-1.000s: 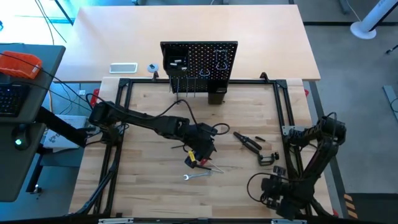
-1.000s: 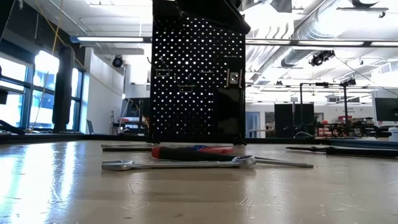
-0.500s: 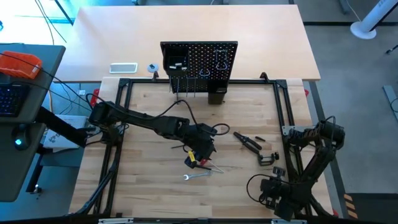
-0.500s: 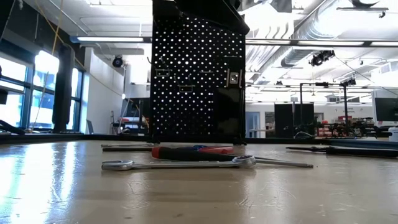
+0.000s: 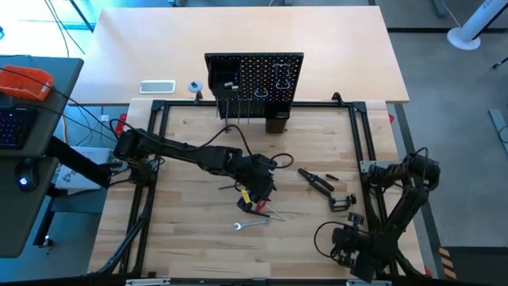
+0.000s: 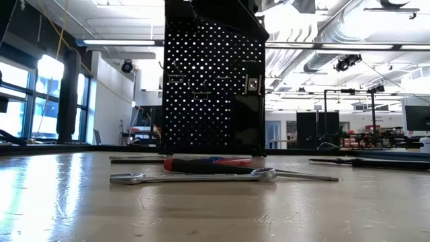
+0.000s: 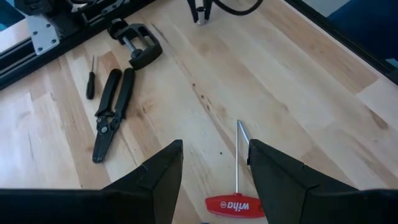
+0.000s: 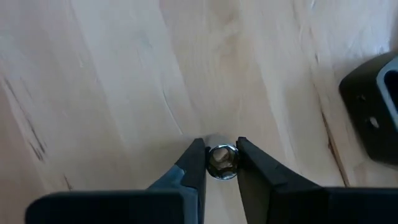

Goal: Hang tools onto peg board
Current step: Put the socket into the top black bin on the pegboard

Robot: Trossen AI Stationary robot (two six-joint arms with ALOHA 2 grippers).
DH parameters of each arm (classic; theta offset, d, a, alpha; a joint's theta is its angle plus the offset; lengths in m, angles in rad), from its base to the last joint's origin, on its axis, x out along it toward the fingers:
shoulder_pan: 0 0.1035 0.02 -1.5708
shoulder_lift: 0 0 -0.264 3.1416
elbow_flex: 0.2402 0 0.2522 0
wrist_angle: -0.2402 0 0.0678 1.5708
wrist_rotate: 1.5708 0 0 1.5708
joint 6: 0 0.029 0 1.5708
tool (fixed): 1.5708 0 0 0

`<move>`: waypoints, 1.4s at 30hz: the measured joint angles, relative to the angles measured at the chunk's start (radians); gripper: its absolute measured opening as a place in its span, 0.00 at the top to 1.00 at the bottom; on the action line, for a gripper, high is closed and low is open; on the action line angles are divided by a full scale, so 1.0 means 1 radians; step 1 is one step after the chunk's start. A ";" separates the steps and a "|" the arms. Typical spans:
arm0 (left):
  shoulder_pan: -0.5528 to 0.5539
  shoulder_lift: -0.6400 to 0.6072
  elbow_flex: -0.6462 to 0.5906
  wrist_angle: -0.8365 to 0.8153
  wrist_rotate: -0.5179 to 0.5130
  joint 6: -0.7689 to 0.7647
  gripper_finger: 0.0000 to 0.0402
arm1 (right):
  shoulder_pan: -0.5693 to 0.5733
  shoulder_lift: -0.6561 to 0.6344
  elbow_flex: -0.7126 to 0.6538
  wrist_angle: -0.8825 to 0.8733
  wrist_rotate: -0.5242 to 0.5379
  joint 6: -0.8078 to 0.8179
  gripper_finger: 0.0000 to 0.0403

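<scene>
Tools lie unhung as the left gripper, jaws apart and empty, has crept over the screwdriver. Right gripper's jaws have pinched a small silver socket on the tabletop, peg board waiting.

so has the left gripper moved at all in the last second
Yes, slightly. In the high view the left gripper has shifted a little toward the peg board, away from the silver wrench, which lies where it was.
</scene>
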 joint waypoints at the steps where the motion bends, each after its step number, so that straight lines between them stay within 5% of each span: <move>1: -0.001 0.000 0.000 0.000 0.000 0.000 0.56 | -0.004 -0.009 0.000 0.000 0.019 0.000 0.87; 9: -0.001 0.000 0.000 0.030 0.001 0.025 0.56 | -0.071 -0.134 0.001 0.009 0.290 -0.104 0.87; 21: -0.024 0.000 0.000 0.167 0.069 0.155 0.64 | -0.196 -0.313 0.002 0.205 0.610 -0.531 0.87; 34: -0.013 -0.008 -0.001 0.347 0.043 0.313 0.67 | -0.284 -0.483 0.002 0.386 0.719 -0.921 0.87; 42: -0.048 -0.008 -0.001 0.480 -0.211 0.478 0.67 | -0.347 -0.552 0.002 0.483 0.705 -1.062 0.87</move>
